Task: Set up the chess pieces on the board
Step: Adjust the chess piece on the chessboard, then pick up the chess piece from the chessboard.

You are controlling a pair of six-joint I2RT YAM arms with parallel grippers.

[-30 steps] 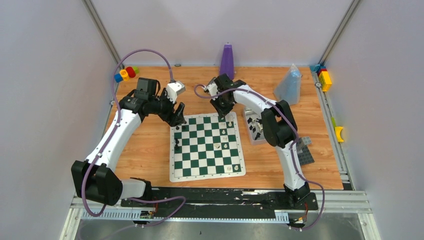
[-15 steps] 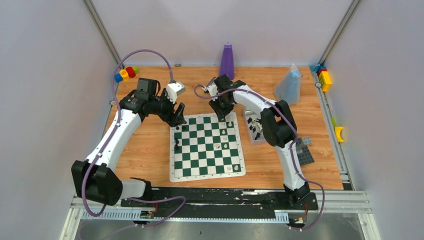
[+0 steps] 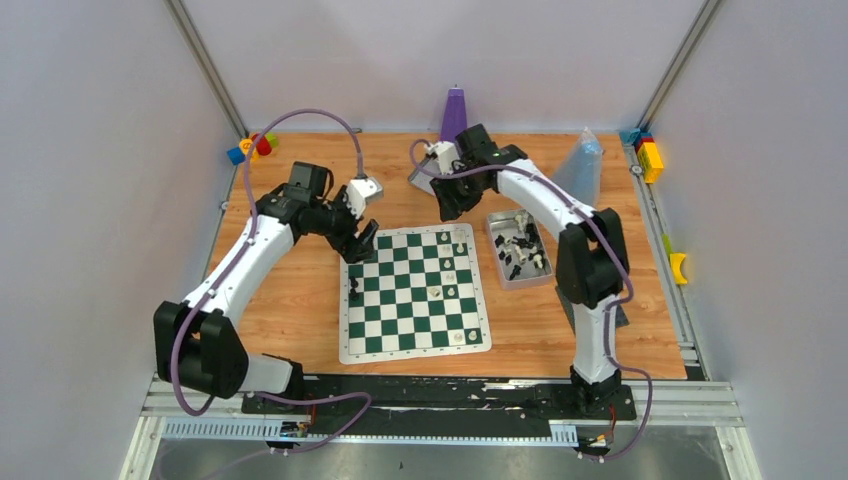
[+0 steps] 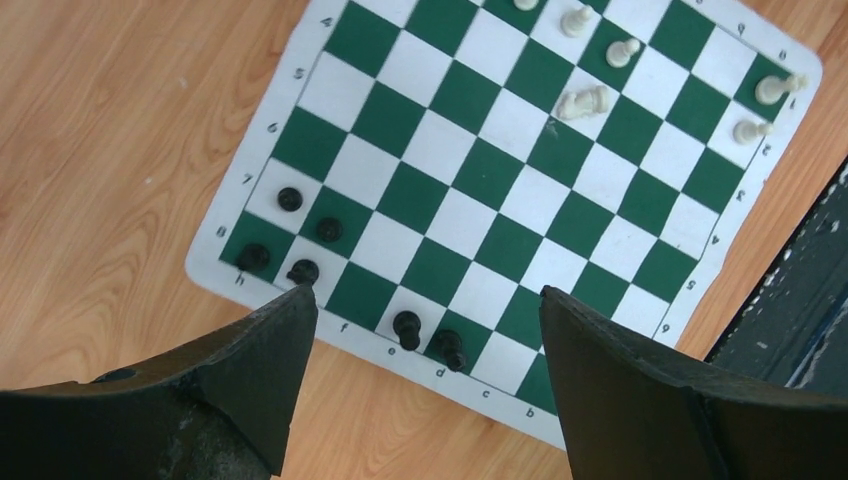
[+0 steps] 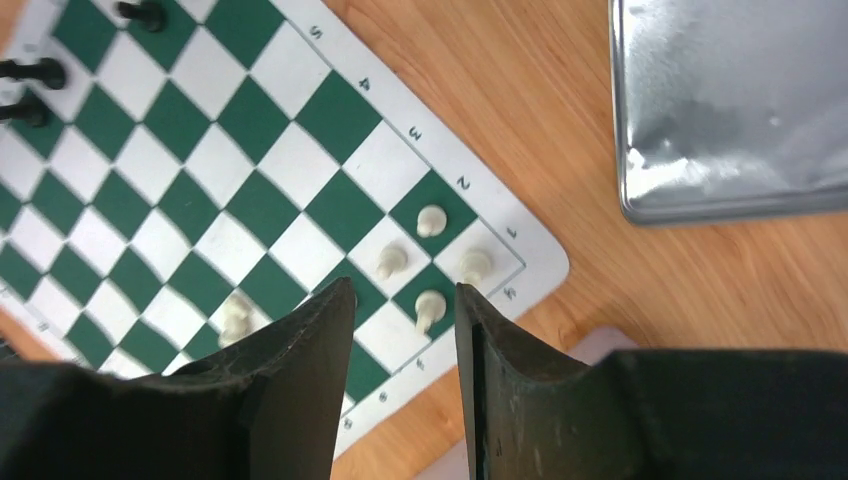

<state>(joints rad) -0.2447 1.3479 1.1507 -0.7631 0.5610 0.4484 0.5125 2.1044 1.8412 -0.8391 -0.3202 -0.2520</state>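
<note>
The green-and-white board (image 3: 412,349) lies mid-table. Several black chess pieces (image 4: 290,199) stand along its left edge, two more (image 4: 407,325) near the open left gripper (image 4: 427,293). That gripper (image 3: 364,240) hovers empty over the board's far left corner. Several cream-white pieces (image 5: 431,220) stand in the board's far right corner (image 5: 270,200), and one lies on its side (image 5: 236,315). The right gripper (image 5: 403,288) is open and empty, above and behind that corner (image 3: 452,207). More pieces (image 3: 519,250) lie in the silver tray (image 3: 496,218).
A second tray in the right wrist view (image 5: 720,110) holds nothing. A purple cone (image 3: 454,118) and a clear plastic bag (image 3: 580,165) stand at the back. Coloured blocks sit at the back left (image 3: 252,147) and right (image 3: 648,155). A yellow piece (image 3: 680,268) lies at the right rail.
The right gripper has drawn back and up off the board's far right corner, towards the table's back. The left gripper has shifted slightly right, over the far left corner.
</note>
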